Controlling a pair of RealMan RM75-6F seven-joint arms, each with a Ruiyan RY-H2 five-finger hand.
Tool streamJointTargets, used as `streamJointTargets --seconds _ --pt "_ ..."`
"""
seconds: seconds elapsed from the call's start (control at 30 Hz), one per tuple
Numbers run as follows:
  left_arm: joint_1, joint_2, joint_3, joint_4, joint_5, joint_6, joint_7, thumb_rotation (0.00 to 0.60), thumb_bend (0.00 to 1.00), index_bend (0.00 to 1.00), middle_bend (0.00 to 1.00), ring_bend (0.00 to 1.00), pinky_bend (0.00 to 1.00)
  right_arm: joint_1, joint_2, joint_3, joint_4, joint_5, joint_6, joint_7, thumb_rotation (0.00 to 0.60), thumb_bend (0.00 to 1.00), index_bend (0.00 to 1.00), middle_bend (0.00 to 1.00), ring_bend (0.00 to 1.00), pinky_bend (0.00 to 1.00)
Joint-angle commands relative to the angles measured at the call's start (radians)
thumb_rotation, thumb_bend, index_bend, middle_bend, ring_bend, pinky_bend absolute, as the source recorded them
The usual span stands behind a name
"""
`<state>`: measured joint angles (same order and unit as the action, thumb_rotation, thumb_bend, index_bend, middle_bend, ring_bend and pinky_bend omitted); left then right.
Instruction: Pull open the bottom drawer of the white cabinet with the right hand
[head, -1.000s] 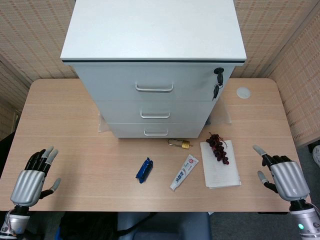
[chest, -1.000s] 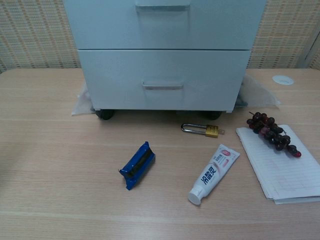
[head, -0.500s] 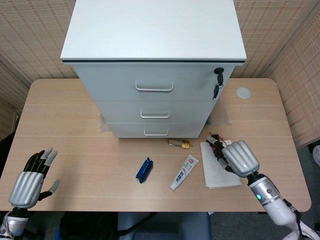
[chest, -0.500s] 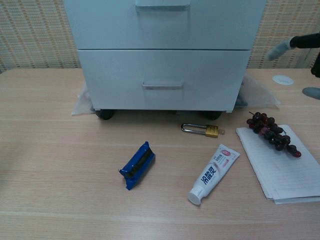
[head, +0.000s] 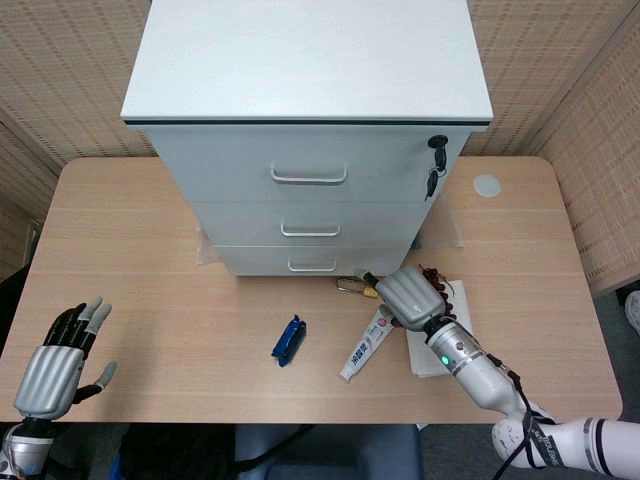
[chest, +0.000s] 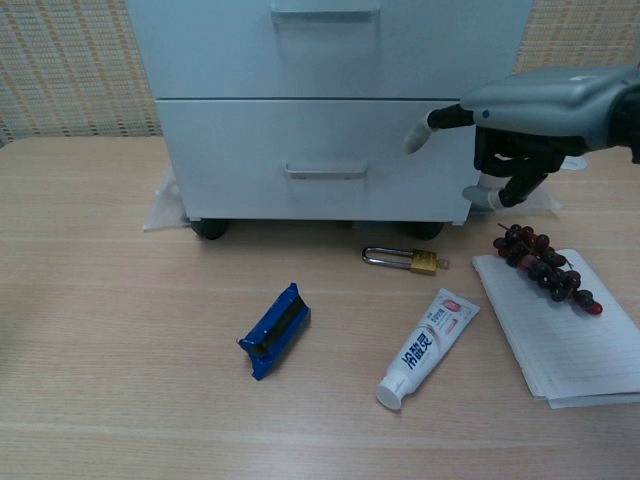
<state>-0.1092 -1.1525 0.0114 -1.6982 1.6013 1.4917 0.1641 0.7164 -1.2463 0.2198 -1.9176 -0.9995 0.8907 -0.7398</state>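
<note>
Chest view first: right hand (chest: 520, 125) now up in front of the white cabinet (chest: 330, 110), swung in from the table's (head: 130, 280) right edge within a second. Holding nothing, fingers (chest: 415, 137) partly curled, one stretched out. Bottom drawer (chest: 325, 158) shut, its handle (chest: 325, 172) left of the hand and slightly lower, well apart. Padlock (chest: 412, 260) and grapes (chest: 545, 268) below. Approach under way, no contact yet. Left hand (head: 52, 362) spread wide, idle.

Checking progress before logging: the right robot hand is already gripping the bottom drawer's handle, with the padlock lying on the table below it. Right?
Not quite. In the chest view the right robot hand hangs in front of the cabinet, clear of the bottom drawer's handle. The padlock does lie on the table below.
</note>
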Motion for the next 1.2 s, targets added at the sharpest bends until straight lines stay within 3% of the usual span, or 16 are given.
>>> streamJointTargets --seconds 0.03,0.63,1.2 --pt "0.001 0.001 0.000 0.002 -0.002 -0.001 -0.002 0.600 0.33 0.01 0.00 0.00 0.09 0.050 -0.048 -0.004 0.041 0.041 -0.003 -0.029 0.600 0.39 0.16 0.91 0.94 0.89" --pt "0.003 0.002 -0.003 0.013 -0.017 -0.008 -0.013 0.600 0.33 0.01 0.00 0.00 0.09 0.195 -0.164 -0.035 0.188 0.149 -0.002 -0.027 0.600 0.40 0.16 0.91 0.94 0.89" --pt "-0.002 -0.003 -0.005 0.016 -0.023 -0.022 -0.008 0.600 0.33 0.01 0.00 0.00 0.09 0.242 -0.153 -0.100 0.153 0.165 0.030 -0.047 0.600 0.39 0.16 0.90 0.94 0.89"
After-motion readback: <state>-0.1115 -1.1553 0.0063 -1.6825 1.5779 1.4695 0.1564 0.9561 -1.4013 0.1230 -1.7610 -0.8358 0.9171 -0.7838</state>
